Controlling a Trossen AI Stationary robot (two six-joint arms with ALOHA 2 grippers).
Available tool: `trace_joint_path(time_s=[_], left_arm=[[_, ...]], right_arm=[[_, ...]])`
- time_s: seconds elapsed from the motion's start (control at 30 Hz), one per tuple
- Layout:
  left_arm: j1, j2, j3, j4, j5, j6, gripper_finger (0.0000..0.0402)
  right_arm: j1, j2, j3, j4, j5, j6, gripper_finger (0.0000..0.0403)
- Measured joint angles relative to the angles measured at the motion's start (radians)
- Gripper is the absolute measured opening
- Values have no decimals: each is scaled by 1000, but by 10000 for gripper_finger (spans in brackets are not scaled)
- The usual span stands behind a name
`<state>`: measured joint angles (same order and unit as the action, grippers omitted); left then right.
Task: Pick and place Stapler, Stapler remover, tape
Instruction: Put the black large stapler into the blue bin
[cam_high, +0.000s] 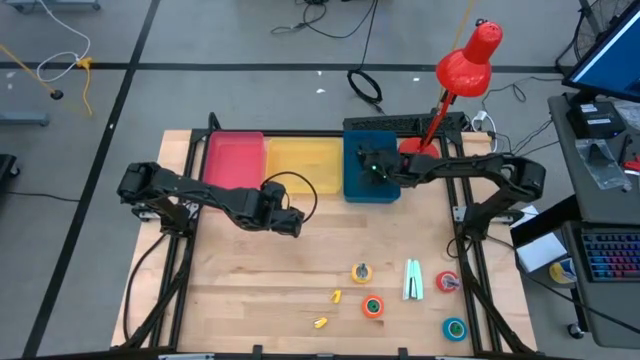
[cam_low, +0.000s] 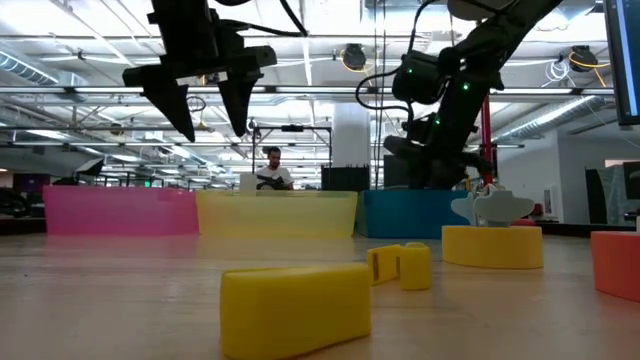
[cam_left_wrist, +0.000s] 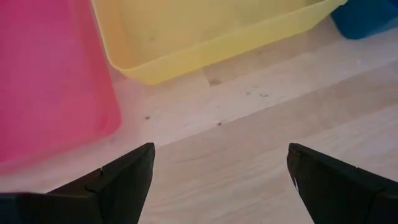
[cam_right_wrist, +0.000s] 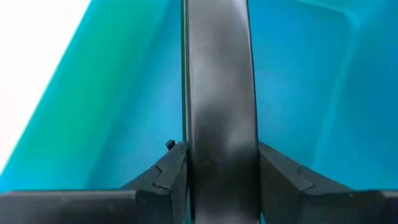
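My right gripper (cam_high: 375, 166) hangs over the blue bin (cam_high: 372, 190) at the table's far side, shut on a long black stapler (cam_right_wrist: 219, 81). My left gripper (cam_high: 290, 222) is open and empty above the bare wood, just in front of the pink bin (cam_high: 234, 160) and the yellow bin (cam_high: 303, 162). On the near right of the table lie a yellow tape roll (cam_high: 361, 271), an orange one (cam_high: 373, 306), a red one (cam_high: 447, 282) and a teal one (cam_high: 455, 327). Beside them lie a white and mint stapler (cam_high: 412, 279) and two small yellow staple removers (cam_high: 337, 296) (cam_high: 320, 322). My right gripper pinches the black stapler's two long sides (cam_right_wrist: 189, 155) between its two fingers. The stapler runs on forward past the fingertips, along the fingers. It is held above the blue bin's floor (cam_right_wrist: 298, 93); whether its far end touches the bin, I cannot tell.
A red desk lamp (cam_high: 465, 65) stands at the table's far right corner, close behind the right arm. The three bins stand in a row along the far edge. Bare wood lies between the bins and the loose things. A person (cam_low: 272, 170) shows far off in the room.
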<state>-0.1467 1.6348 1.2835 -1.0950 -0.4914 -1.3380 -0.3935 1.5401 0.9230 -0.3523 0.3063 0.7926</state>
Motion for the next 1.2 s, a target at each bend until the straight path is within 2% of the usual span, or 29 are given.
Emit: trace_joint_path(time_s=[0.2,0.6,0.73,0.9,1.2], left_arm=[[0,0,0,0,-35,23,363],[2,0,0,0,-95,34,363],[2,0,0,0,-96,57,363],[2,0,0,0,-97,80,363],[2,0,0,-1,-96,82,363]], right_arm=[[0,-1,0,71,-22,57,134],[0,-1,0,72,-46,126,134],[0,33,0,102,-53,138,134],[0,90,2,150,-113,140,135],[-6,118,1,172,-151,157,167]])
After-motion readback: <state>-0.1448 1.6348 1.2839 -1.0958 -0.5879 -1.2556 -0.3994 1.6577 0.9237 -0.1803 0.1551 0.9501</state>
